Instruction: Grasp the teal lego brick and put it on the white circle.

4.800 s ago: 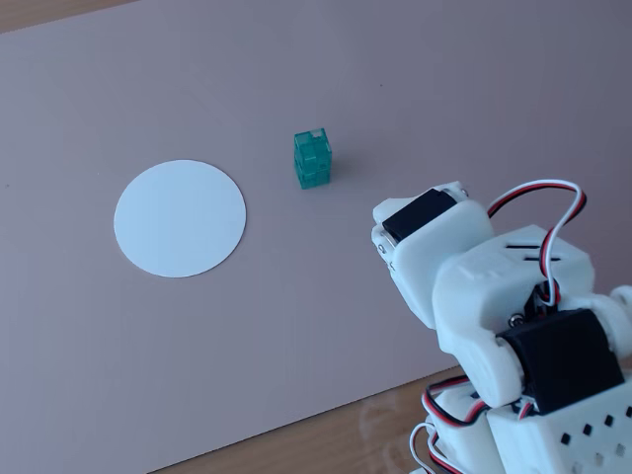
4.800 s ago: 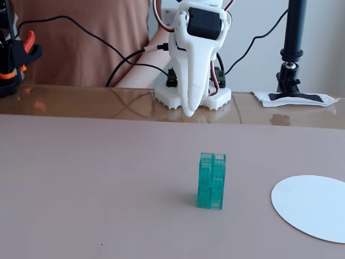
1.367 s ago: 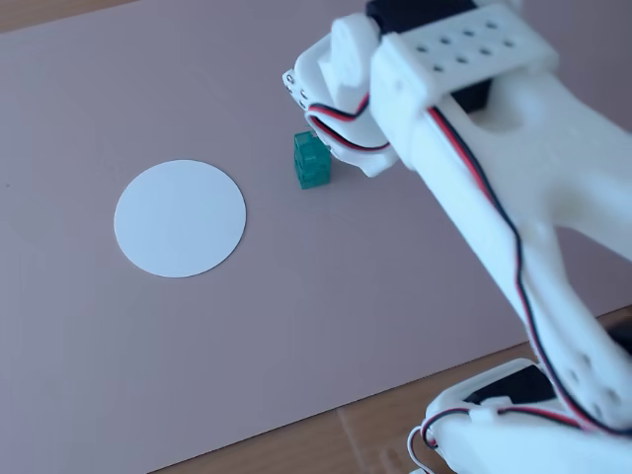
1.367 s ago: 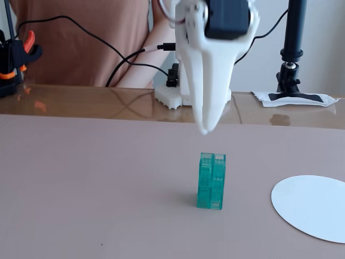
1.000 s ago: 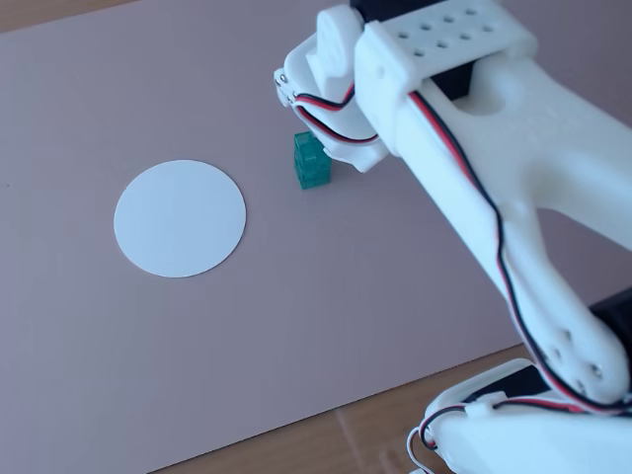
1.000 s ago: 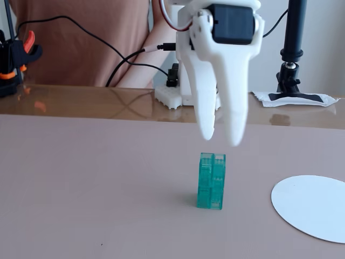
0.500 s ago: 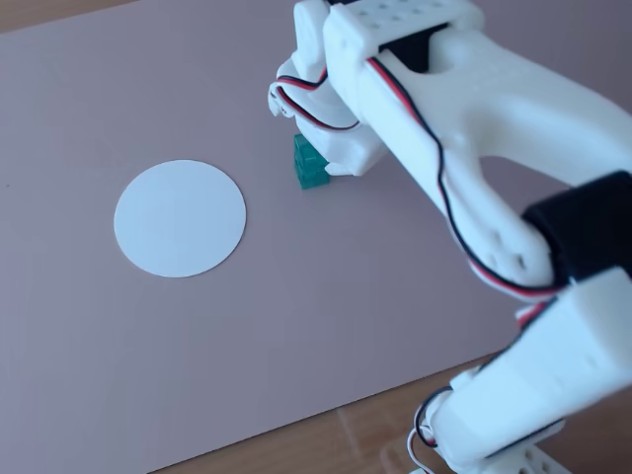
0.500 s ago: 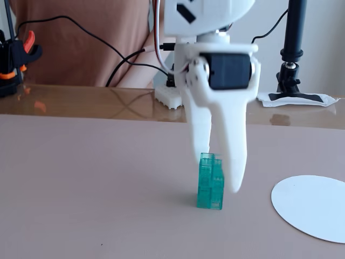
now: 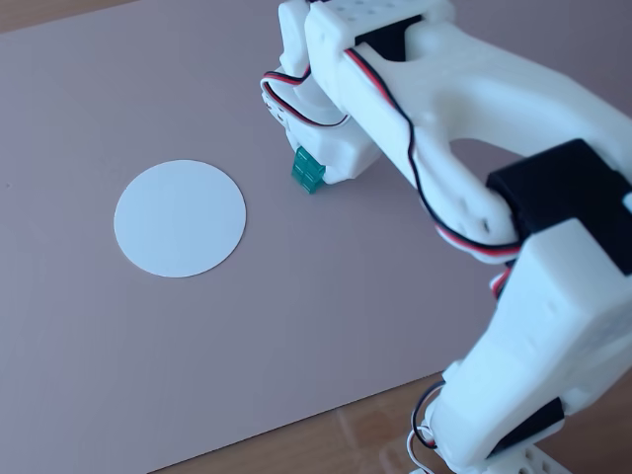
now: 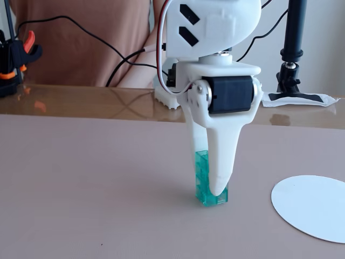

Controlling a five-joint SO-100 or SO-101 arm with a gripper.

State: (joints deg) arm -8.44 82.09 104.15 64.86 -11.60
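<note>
Looking at a fixed view, your white printed two-finger gripper (image 10: 211, 190) has its jaws straddling the small translucent teal lego brick (image 10: 204, 181), which stands upright on the mauve counter (image 10: 81, 178). Whether they pinch it yet, you cannot tell. If you lift before the grip is firm, the tall brick will likely tip or slide out. The flat white paper circle (image 10: 318, 208) lies well apart to the right. Count one brick, one circle, one arm.
</note>
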